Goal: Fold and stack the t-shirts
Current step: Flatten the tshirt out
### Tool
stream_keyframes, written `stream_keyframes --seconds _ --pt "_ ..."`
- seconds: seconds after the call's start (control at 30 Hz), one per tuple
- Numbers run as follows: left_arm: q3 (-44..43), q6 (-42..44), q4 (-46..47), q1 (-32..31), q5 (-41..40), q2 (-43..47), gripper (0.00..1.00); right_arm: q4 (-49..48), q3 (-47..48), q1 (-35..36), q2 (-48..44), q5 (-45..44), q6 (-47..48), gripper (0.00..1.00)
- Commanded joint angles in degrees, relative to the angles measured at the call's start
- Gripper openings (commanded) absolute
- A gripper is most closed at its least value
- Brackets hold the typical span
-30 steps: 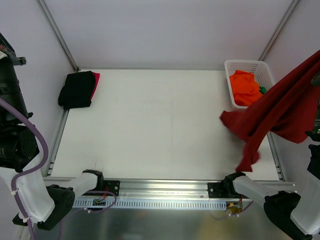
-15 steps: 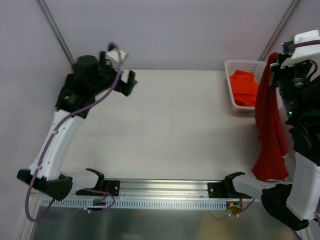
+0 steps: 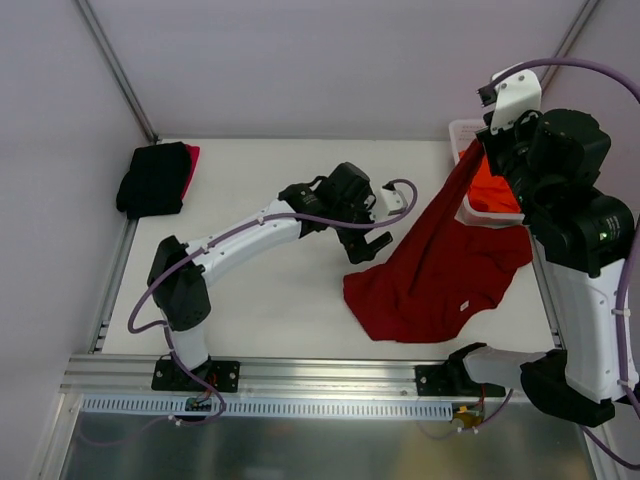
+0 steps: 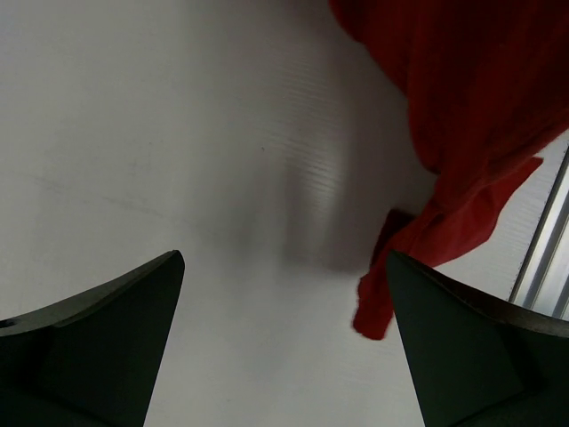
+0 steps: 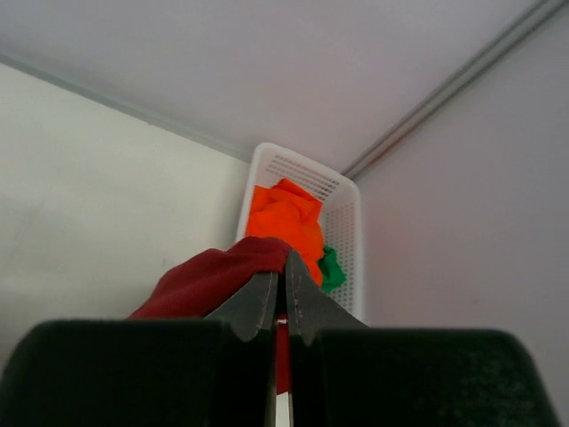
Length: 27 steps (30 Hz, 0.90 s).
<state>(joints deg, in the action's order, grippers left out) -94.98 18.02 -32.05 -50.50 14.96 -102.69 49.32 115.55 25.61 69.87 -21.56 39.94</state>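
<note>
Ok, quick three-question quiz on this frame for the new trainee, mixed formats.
1. True or false: the left gripper is gripping the dark red t-shirt.
2. Where does the orange t-shirt lie? A) in the white basket B) flat on the table C) in the left gripper
3. Which gripper holds cloth, and is that cloth fully off the table?
Key:
1. False. Its jaws stand open over bare table beside the shirt.
2. A.
3. The right gripper, shut on the dark red t-shirt. No, the shirt's lower part lies on the table.
</note>
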Motion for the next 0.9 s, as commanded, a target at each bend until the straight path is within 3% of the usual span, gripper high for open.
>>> stream_keyframes --seconds 0.0,0.17,0.37,0.6,0.7,0.73,0.83,0.87 --pt "1.98 1.84 3.13 -0.91 1.04 -0.4 0.99 -7.83 3.97 -3.88 -0.61 -7.26 3.65 0.0" --pt "7.17 2.11 8.32 -1.53 2.87 -1.1 0.99 -9.33 8.9 -5.3 1.58 -8.49 4.0 0.0" --pt "10.95 1.14 13.15 -1.97 13.06 -1.72 0.99 -9.59 10.58 -5.57 2.91 -8.76 3.83 0.0" --pt "13.06 6.49 23.33 -2.5 5.97 0.21 0.99 -5.48 9.17 -5.48 0.28 -2.01 1.11 0.0" --pt "13.77 6.77 25.28 -2.5 6.31 0.3 0.99 -2.92 6.47 -5.57 -3.14 11.23 -1.09 0.0" --pt "13.33 6.07 25.55 -2.5 7.61 0.13 0.99 -1.52 5.05 -5.57 -4.72 23.29 -1.1 0.0" --pt "12.72 4.83 25.9 -2.5 10.08 -0.93 0.99 3.14 4.16 -5.48 -8.25 44.51 -2.14 0.0" --pt "12.71 4.66 26.25 -2.5 10.61 -1.36 0.99 4.37 4.94 -5.48 -8.43 47.63 -2.93 0.0"
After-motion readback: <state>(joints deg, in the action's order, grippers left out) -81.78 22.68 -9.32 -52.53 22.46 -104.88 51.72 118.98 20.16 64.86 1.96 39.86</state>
